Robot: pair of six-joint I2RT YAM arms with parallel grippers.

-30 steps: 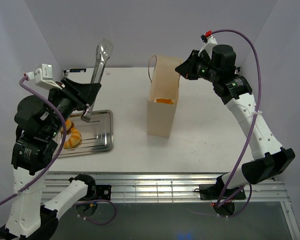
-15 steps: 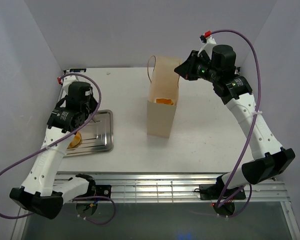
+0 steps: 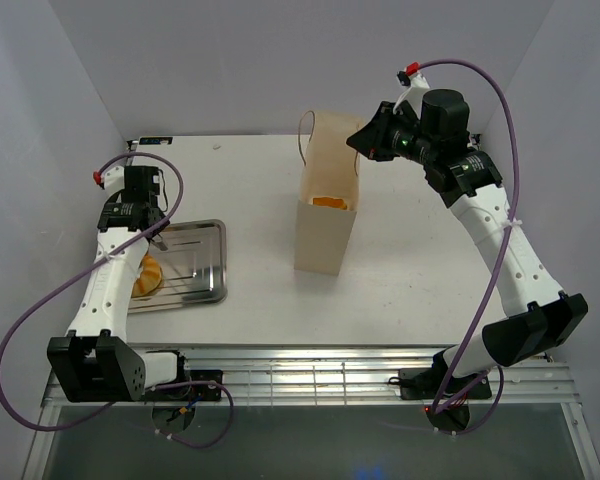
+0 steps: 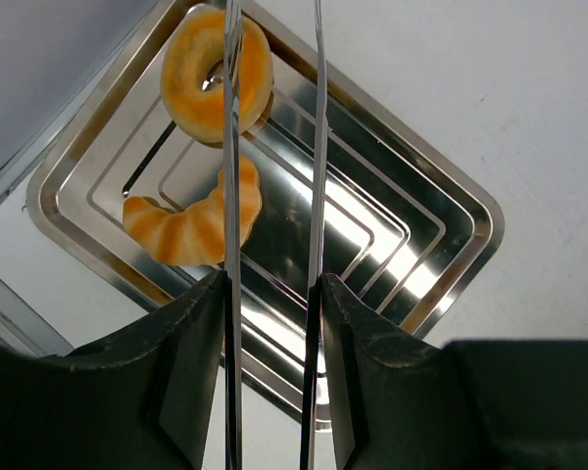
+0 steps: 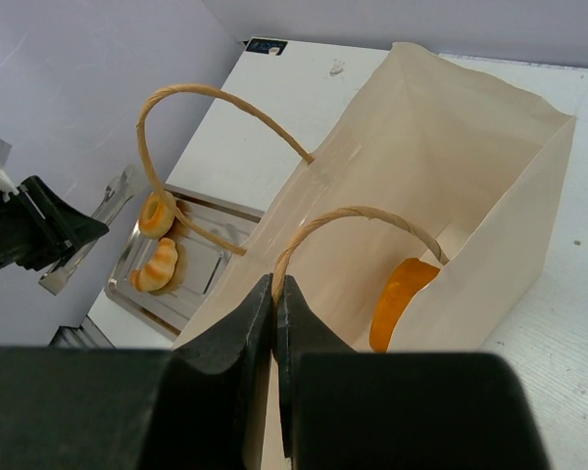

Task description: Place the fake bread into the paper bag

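Observation:
Two pieces of fake bread lie on the silver tray [image 4: 482, 231]: a golden ring [image 4: 198, 88] and a croissant [image 4: 181, 227]. My left gripper [image 4: 272, 286] hangs above them, shut on long thin tweezers [image 4: 318, 147] whose two blades stand apart and point down at the tray. The left blade crosses in front of both pieces. The cream paper bag [image 3: 325, 225] stands upright mid-table with an orange bread piece [image 5: 400, 299] inside. My right gripper [image 5: 275, 284] is shut on the bag's near string handle [image 5: 353, 213].
The tray [image 3: 208, 262] sits at the table's left, close to the left wall. The bag's second handle [image 5: 191, 93] loops free on the far side. A small dark tag [image 5: 266, 45] lies at the far table edge.
The left arm has swung down from a raised pose. The tweezers, which pointed up a second ago, now hang over the tray. The right arm and bag have not moved.

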